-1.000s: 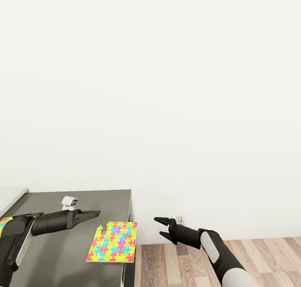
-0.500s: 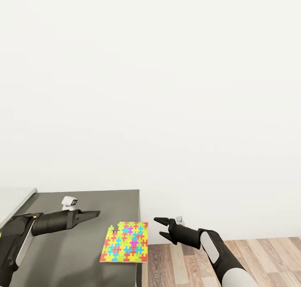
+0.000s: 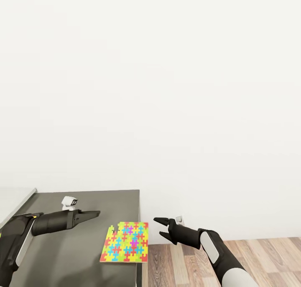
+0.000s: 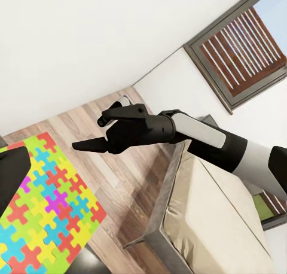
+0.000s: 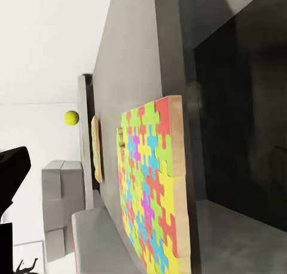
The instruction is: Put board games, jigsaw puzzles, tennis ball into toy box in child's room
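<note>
— Where is the jigsaw puzzle?

— Flat on the dark grey section of the table, at its right-hand end, one edge just at the table's rim above the wood-plank floor. Seen from the right wrist, that puzzle fills the foreground, with a second jigsaw puzzle lying farther along the same top and the tennis ball beyond it.

— And the arms?

— The left arm reaches forward, level over the table, its left gripper hanging above the surface, to the left of the puzzle and apart from it, fingers spread wide but lined up from the head into one dark point. A small white-and-grey object is mounted at the arm's wrist.

— The right one?

— The right arm stretches out beyond the table's end, over the floor, forearm angled up and inward. The right gripper has its two fingers spread, holding nothing, near the puzzle's right edge but not touching. The left wrist camera catches that gripper the same way, spread above the planks, with the beige bed and a slatted window behind.
</note>
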